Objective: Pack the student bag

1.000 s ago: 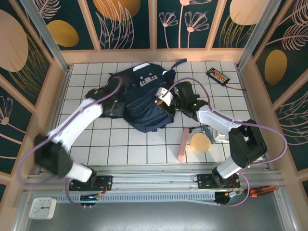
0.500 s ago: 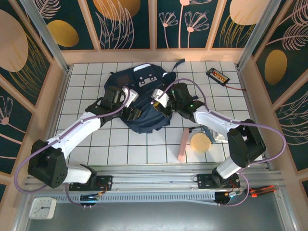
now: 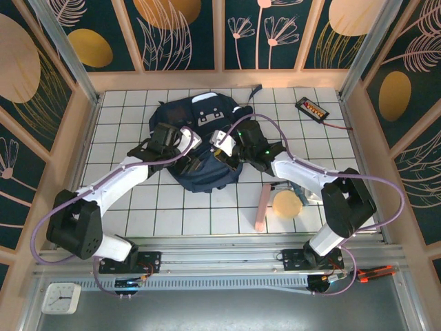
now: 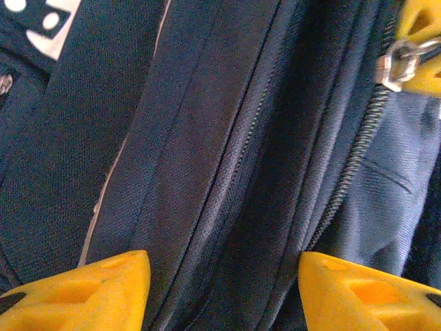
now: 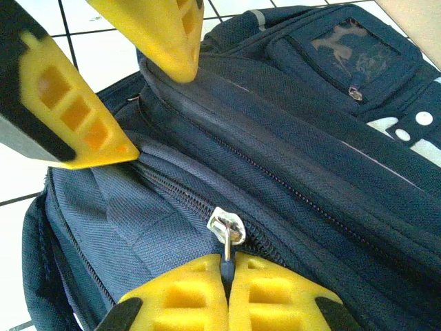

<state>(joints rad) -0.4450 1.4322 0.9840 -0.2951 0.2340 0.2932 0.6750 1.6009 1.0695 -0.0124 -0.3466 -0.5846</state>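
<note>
**Item: bag** point(image 3: 207, 176). Large navy backpack lying flat toward the back middle of the tiled surface point(image 3: 138, 207), patched front pocket uppermost. Both arms reach in over it from the near edge.

**Left fingers** point(image 4: 96, 286). Part-way apart, set astride a ridge of the bag's cloth beside the zip. The tips are down at the fabric, and no pinch on it can be made out.

**Right fingers** point(image 5: 238, 283). Pressed together on the tab of the zip pull point(image 5: 226, 227). The metal slider sits just clear of the tips, on the zip line of the main compartment.

**Loose goods on the surface.**
- Pink bar point(image 3: 262, 205), lying near the right arm and well apart from the bag.
- Tan disc point(image 3: 286, 205), just beside the bar.
- Black device point(image 3: 311, 108) with a red lead, at the far right corner.

None of these touches the bag.

**Condition of the compartment.** The zip coil is seen on both sides of the slider. Whether the mouth is open cannot be told, and no contents are visible inside.

**Progress, as judged.** Early.
- In hand: working the zip, one arm on the pull and the other placed to steady the cloth.
- Done: bag laid out and the pull secured.
- Left: the mouth to be opened wide, the loose goods carried across and put inside, and the zip run closed.
- With things lying outside, packing proper appears not yet begun.
</note>
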